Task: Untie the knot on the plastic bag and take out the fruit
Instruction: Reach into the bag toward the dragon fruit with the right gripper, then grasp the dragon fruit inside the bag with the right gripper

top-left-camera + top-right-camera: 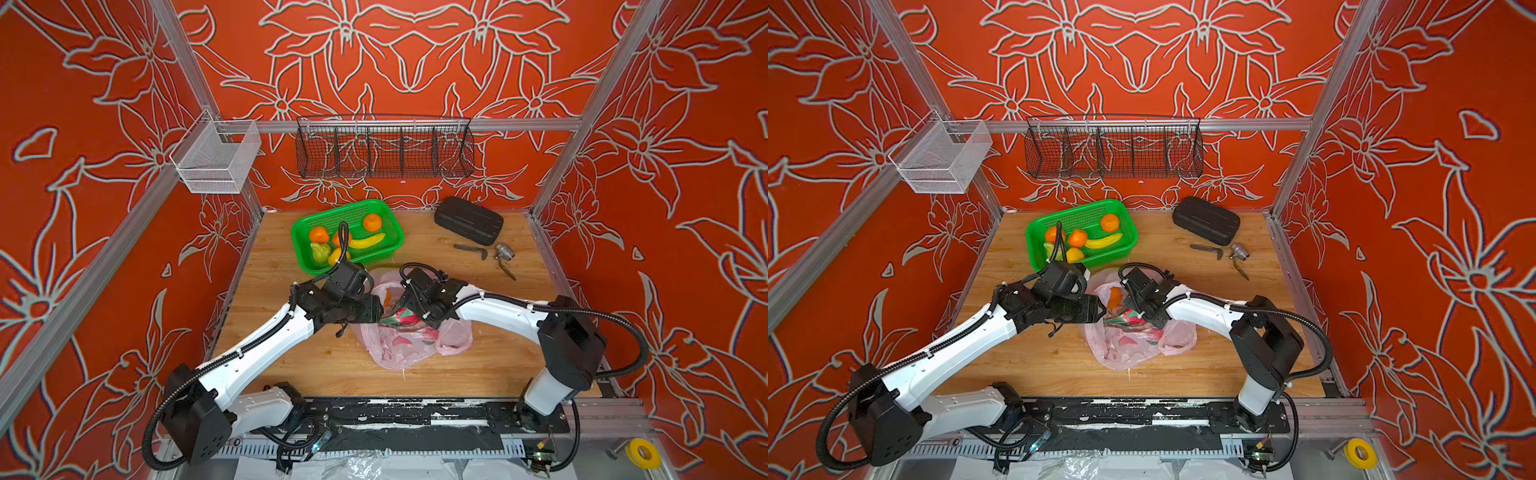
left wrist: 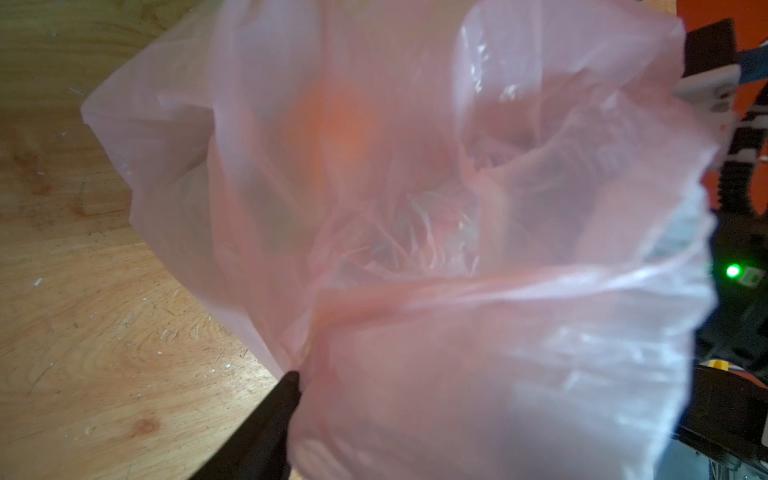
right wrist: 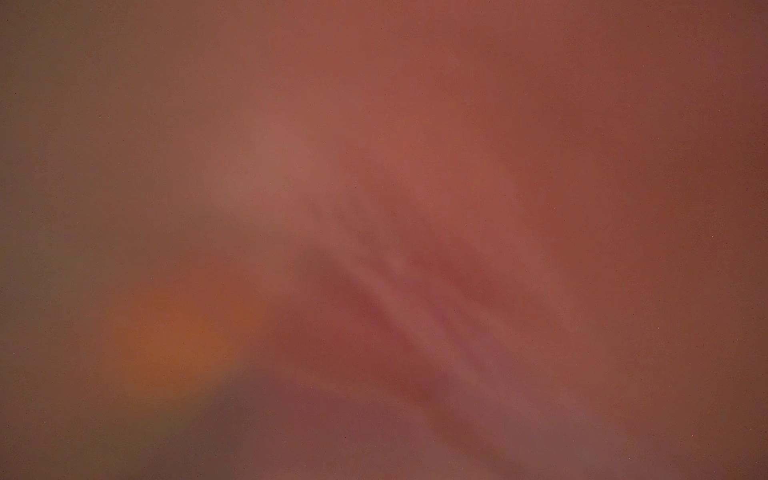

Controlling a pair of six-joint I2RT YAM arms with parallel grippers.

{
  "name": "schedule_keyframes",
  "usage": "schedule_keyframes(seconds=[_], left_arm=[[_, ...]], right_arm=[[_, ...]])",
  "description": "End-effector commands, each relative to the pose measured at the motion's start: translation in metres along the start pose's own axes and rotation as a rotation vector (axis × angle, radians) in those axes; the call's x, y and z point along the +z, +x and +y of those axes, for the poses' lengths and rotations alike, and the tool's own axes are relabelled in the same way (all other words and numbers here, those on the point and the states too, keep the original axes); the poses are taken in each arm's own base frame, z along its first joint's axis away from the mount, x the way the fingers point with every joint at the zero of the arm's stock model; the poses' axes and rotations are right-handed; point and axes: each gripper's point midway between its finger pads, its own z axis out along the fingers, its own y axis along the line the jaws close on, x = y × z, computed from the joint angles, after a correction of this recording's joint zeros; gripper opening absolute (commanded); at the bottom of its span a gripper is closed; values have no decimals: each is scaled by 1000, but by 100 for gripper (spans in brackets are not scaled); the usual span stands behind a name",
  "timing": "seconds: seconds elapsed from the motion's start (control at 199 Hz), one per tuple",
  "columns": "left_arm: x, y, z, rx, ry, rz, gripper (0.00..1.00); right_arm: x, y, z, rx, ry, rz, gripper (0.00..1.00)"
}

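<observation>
The pink plastic bag (image 1: 399, 349) (image 1: 1125, 349) lies mid-table with its mouth gaping. No knot shows. Inside it lie fruit: an orange (image 1: 387, 297) (image 1: 1114, 297) and a pink-and-green dragon fruit (image 1: 401, 321) (image 1: 1127, 319). My left gripper (image 1: 379, 312) (image 1: 1100, 309) is at the mouth's left edge. In the left wrist view one black finger (image 2: 282, 395) stands off to the side, with bag film (image 2: 457, 208) draped over the rest. My right gripper (image 1: 409, 313) (image 1: 1136, 311) reaches into the bag above the dragon fruit, its fingers hidden. The right wrist view is a pink blur with an orange glow (image 3: 174, 340).
A green basket (image 1: 332, 210) (image 1: 1067, 210) behind the left gripper holds oranges, a banana, a green fruit and a yellow one. At the back right lie a black case (image 1: 468, 220) and metal tools (image 1: 471, 250). A black wire rack (image 1: 384, 151) and a white mesh bin (image 1: 216, 162) hang on the rail.
</observation>
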Motion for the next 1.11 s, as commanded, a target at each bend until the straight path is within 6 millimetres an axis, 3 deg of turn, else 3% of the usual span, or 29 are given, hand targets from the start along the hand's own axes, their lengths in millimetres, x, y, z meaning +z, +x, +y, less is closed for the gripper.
schedule_keyframes(seconds=[0.0,0.151,0.286,0.437,0.568,0.598,0.653,0.724,0.894,0.99,1.1], left_arm=[[-4,4,4,-5,-18,-3,67],[-6,3,5,0,-19,-9,67],[-6,3,5,1,-20,-11,67],[-3,2,4,-12,-19,-8,67],[0,2,3,-20,-15,-4,67],[1,2,3,-21,-13,-3,67],[1,2,2,-24,-9,-3,67],[2,2,1,-24,-3,2,67],[7,3,0,-29,-3,17,67],[7,1,-1,-30,-1,14,68],[5,1,1,-22,-8,9,69]], right_arm=[[2,0,-40,-132,116,-4,70],[-8,-14,-47,-320,119,14,61],[-22,-16,-31,-483,15,20,58],[-46,-8,0,-486,-194,39,54],[-55,-7,0,-431,-248,31,51],[-52,-8,-8,-405,-213,26,54],[-50,-13,-31,-325,-92,18,68],[-53,-12,-37,-224,-33,47,70],[-59,7,-17,40,-34,49,84],[-55,8,-17,163,24,9,94],[-44,14,-20,301,83,24,97]])
